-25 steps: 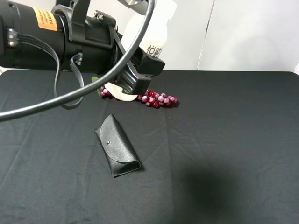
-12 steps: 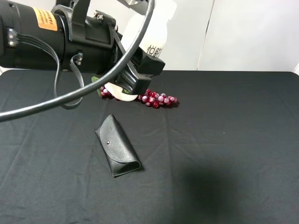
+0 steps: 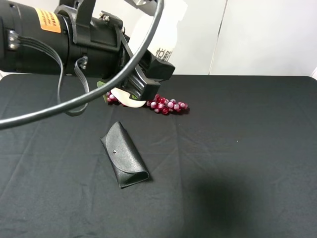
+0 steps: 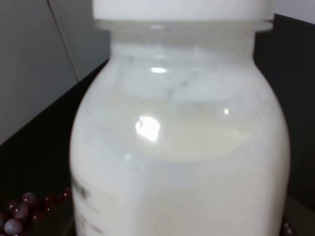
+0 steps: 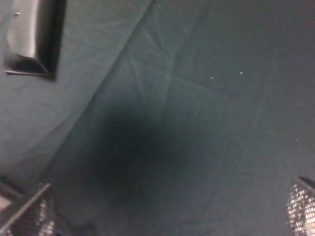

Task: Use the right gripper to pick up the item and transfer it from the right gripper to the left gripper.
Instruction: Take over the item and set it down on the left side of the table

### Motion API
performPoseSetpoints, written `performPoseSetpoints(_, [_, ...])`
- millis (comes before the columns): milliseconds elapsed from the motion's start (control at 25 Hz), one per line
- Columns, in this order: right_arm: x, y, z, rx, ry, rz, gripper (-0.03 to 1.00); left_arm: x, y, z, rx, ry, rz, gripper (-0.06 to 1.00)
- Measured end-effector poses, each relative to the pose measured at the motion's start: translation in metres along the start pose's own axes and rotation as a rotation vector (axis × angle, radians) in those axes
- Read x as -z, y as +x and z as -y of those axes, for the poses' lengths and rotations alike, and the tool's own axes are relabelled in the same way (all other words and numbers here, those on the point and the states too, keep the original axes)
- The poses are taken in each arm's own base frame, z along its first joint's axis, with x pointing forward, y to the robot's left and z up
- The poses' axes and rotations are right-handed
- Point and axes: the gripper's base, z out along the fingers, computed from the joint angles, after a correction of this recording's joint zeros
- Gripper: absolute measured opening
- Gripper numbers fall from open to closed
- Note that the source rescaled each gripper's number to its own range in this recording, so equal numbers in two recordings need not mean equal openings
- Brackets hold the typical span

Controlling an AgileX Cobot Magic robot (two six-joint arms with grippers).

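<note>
The item (image 3: pixel 164 30), a small white bottle with dark lettering, hangs tilted high above the table's back left, and my left gripper (image 3: pixel 148 77) is shut on its lower body. In the left wrist view the item (image 4: pixel 182 147) fills almost the whole picture, its white cap at the top edge. My right gripper (image 5: pixel 165 211) does not show in the exterior view. In its own wrist view the two fingertips (image 5: pixel 299 206) stand wide apart and open, with only black cloth between them.
A black glasses case (image 3: pixel 125 154) lies left of centre on the black tablecloth (image 3: pixel 247 148); the right wrist view catches it in a corner (image 5: pixel 32 34). A red grape bunch (image 3: pixel 166 105) lies behind it, under the bottle. A soft shadow (image 3: pixel 218 198) falls on the cloth at front right.
</note>
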Motion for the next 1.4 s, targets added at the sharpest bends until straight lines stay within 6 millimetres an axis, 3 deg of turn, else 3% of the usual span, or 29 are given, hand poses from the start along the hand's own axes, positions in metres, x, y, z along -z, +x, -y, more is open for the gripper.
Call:
performPoseSetpoints(160, [-0.005,0.013,0.001,0.001,0.007,0.043,0.98,0.0,0.0,0.0,0.0,0.0,0.0,0.0])
performPoseSetpoints(520, [-0.005,0.01,0.002,0.004,0.01,0.144,0.98,0.0,0.0,0.0,0.0,0.0,0.0,0.0])
performPoseSetpoints(880, [-0.011,0.013,0.002,0.003,0.01,0.135,0.98,0.0,0.0,0.0,0.0,0.001,-0.004,0.0])
performPoseSetpoints(1200, [-0.011,0.013,0.002,-0.004,0.019,0.135,0.98,0.001,0.012,0.003,0.003,0.039,-0.127,0.0])
performPoseSetpoints(1400, [-0.005,0.017,0.004,-0.091,0.138,0.194,0.98,0.002,0.016,0.002,0.013,0.048,-0.173,0.0])
